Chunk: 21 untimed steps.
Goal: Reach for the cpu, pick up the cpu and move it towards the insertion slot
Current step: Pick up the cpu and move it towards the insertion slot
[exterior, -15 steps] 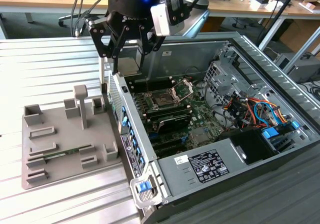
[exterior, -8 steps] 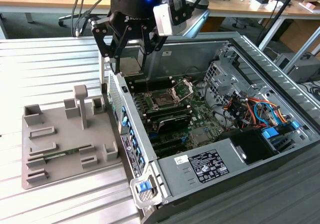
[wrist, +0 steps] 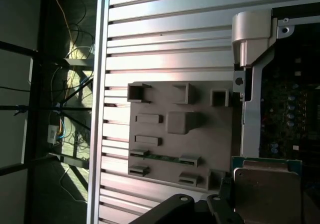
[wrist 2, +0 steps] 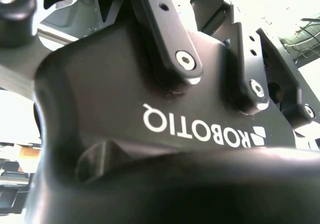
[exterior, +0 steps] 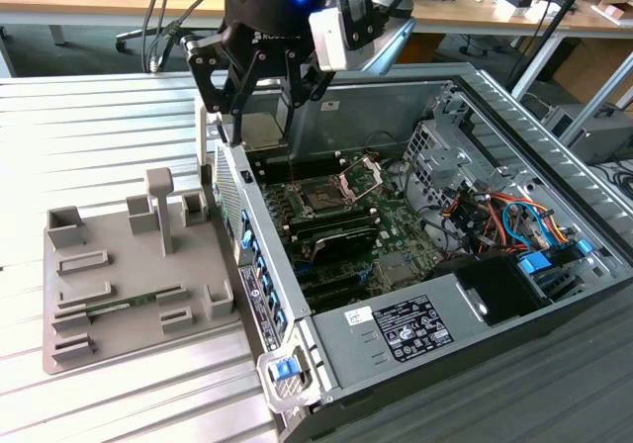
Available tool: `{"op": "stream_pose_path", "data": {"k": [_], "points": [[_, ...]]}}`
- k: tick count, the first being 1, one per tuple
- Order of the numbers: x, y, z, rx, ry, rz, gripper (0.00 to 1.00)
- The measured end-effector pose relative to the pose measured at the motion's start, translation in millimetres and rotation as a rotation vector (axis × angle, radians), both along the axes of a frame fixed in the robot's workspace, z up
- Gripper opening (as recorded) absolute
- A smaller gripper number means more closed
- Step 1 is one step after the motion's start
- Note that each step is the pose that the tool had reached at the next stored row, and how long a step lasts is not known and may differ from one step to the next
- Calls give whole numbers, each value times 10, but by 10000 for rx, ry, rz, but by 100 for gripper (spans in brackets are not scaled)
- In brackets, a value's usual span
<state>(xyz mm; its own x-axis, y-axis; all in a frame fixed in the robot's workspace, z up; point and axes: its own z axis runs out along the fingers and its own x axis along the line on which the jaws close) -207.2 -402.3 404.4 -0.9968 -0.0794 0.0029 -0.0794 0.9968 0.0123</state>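
My black gripper (exterior: 262,125) hangs at the top of the exterior view, shut on the cpu (exterior: 259,132), a small flat square chip with a silver face. The chip hovers by the far left corner of the open computer case, between the grey tray (exterior: 94,349) and the insertion slot (exterior: 324,198). That slot is a dark square socket on the motherboard, with its silver frame (exterior: 361,174) lifted open. In the first wrist view the cpu (wrist: 267,184) sits beside a black finger (wrist: 219,206). The gripper's body (wrist 2: 165,134) takes up the second wrist view.
The grey tray (wrist: 200,149) holds a thin green memory stick (exterior: 127,306) and has upright posts (exterior: 160,206). The open case (exterior: 554,146) holds black memory slots (exterior: 336,237), coloured cables (exterior: 504,216) and a power supply (exterior: 410,326). A slatted metal table (exterior: 89,127) lies beneath.
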Motion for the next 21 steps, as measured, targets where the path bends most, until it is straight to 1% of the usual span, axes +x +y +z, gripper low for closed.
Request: {"op": "stream_pose_path", "data": {"k": [13,21], "points": [[75,0,-1,0,-1,0,55],[150,0,-2,0,0,0,55]]}}
